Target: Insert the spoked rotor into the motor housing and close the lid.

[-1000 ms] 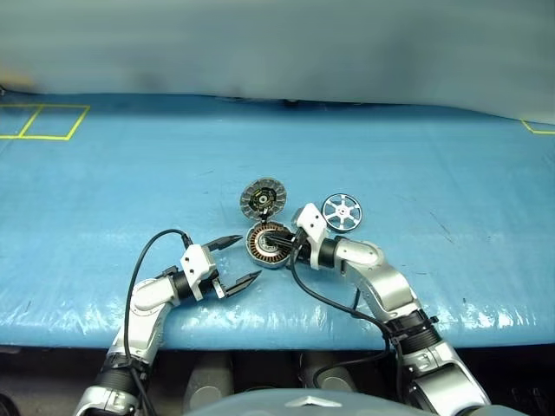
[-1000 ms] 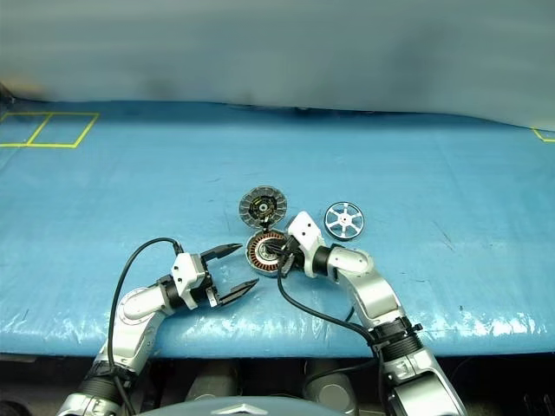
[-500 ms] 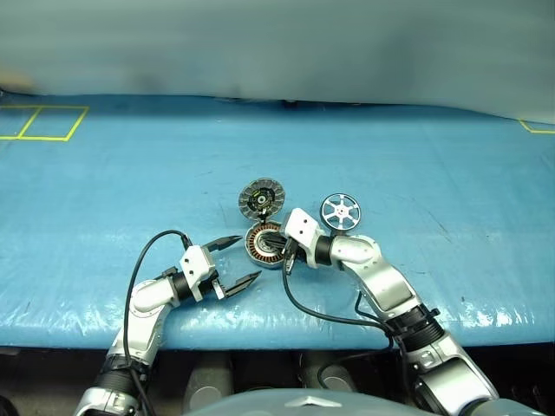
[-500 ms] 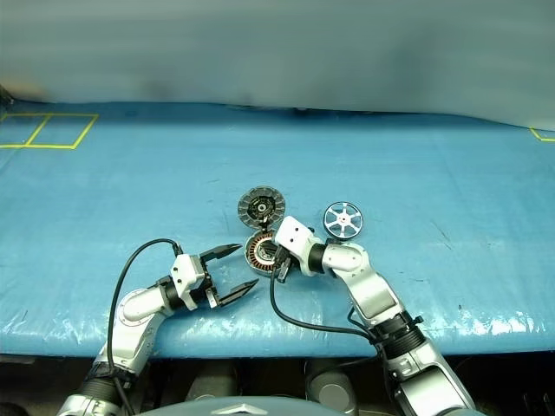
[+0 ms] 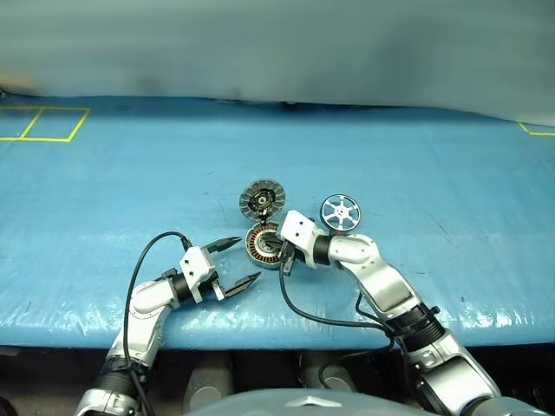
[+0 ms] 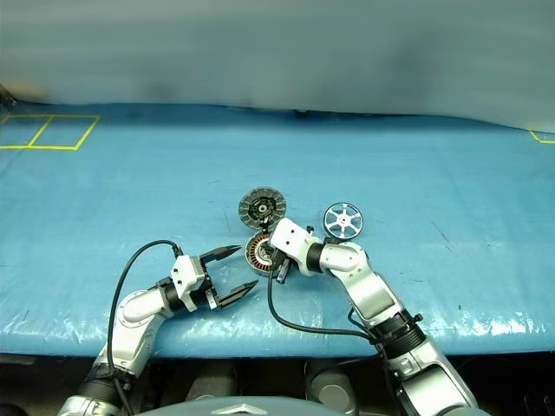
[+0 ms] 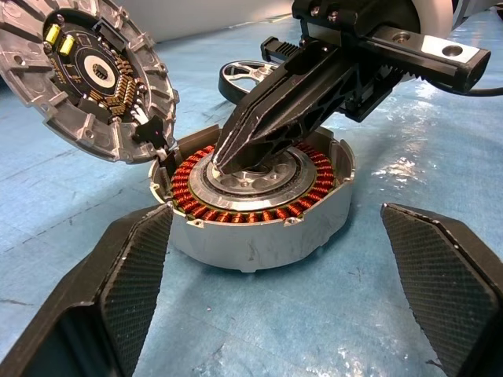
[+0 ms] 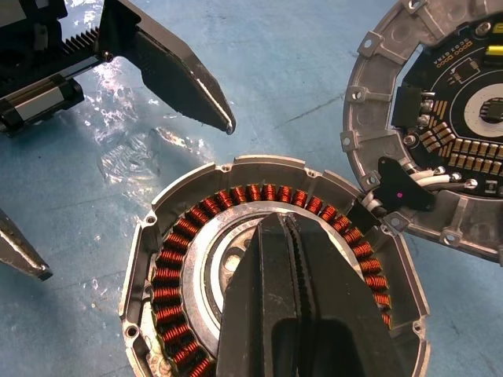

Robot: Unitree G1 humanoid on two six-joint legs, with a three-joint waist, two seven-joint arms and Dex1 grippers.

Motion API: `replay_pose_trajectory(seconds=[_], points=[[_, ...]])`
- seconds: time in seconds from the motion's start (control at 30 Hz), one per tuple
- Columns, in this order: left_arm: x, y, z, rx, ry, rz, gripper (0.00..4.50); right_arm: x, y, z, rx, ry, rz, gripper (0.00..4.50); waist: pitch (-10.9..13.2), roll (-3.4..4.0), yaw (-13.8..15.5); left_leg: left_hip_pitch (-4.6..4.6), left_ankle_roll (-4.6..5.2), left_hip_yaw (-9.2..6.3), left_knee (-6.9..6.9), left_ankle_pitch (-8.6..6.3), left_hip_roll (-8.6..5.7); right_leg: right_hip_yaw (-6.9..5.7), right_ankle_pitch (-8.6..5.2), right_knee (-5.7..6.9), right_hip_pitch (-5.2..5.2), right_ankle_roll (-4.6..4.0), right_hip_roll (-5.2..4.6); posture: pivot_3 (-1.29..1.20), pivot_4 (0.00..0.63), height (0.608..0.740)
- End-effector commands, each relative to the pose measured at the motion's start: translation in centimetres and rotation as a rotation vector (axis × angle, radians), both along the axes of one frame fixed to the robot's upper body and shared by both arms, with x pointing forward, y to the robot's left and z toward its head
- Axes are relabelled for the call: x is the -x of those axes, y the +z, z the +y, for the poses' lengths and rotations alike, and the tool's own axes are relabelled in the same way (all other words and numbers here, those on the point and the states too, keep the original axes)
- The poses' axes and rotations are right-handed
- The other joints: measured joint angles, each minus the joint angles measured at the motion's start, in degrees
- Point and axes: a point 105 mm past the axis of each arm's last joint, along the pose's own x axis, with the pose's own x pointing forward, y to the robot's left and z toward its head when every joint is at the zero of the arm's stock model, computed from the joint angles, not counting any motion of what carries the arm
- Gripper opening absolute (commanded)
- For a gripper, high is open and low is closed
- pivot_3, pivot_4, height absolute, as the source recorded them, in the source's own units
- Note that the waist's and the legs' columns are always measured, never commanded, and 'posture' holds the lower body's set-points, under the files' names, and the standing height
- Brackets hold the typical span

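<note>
The motor housing sits on the blue table, a grey casing with copper windings around a silver centre. Its lid stands swung open behind it, dark inner face showing. The spoked rotor lies flat to the housing's right, apart from both grippers. My right gripper is shut, empty, its tip over the housing's silver centre. Just left of the housing, my left gripper stands open and level with nothing in it, its fingers pointing at the casing.
The blue cover spans the whole table, with the front edge close behind both arms. Yellow tape squares mark the far left and a yellow corner the far right. Black cables loop off each wrist.
My right wrist has rolled and its gripper has shifted slightly left over the housing, staying shut. The left arm, housing, lid and rotor have not moved.
</note>
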Motion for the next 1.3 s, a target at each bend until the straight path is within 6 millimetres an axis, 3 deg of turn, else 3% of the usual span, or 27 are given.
replay_pose_trajectory(seconds=[0.03, 0.5, 0.7, 1.03, 1.3], points=[[-0.1, 0.5, 0.2, 0.003, 0.007, -0.028, 4.5, 1.0, -5.2, -2.3, 0.147, -0.074, 0.158, 0.04, -0.2, 0.03, 0.0, 0.08, 0.0, 0.0, 0.0, 0.0, 0.0, 0.0, -0.01, -0.03, 0.08, -0.01, 0.0, 0.0, 0.15, 0.74], [-0.1, 0.6, 0.3, -0.005, 0.002, -0.028, 4.5, 0.1, -5.2, -3.4, 0.093, -0.158, 0.143, 0.04, -0.6, -0.12, 0.1, 0.25, -0.02, -0.01, 0.01, -0.01, 0.0, -0.02, -0.02, -0.18, 0.26, -0.01, -0.05, 0.0, 0.15, 0.74], [-0.1, 0.5, 0.4, -0.006, 0.003, -0.027, 4.5, 0.5, -2.8, -2.1, -0.059, -0.124, 0.144, 0.04, -0.6, -0.17, 0.1, 0.16, -0.03, 0.03, 0.01, -0.02, -0.01, 0.0, -0.03, -0.21, -0.08, -0.01, -0.1, 0.0, 0.15, 0.74], [-0.2, 0.4, 0.4, -0.007, 0.004, -0.023, 4.5, -1.4, 1.9, -2.5, -0.203, -0.179, 0.023, 0.04, -0.3, -0.1, 0.2, -0.27, -0.03, 0.02, -0.22, -0.03, 0.0, -0.01, -0.04, -0.2, -0.28, -0.05, -0.04, 0.0, 0.15, 0.74], [-0.2, 0.3, 0.4, -0.007, 0.007, -0.021, 4.5, -1.0, 2.5, -2.1, -0.2, -0.146, 0.009, 0.04, -0.2, 0.01, 0.1, -0.41, -0.04, 0.02, -0.25, -0.03, 0.01, -0.02, -0.04, -0.21, -0.43, -0.05, -0.03, 0.0, 0.15, 0.74]])
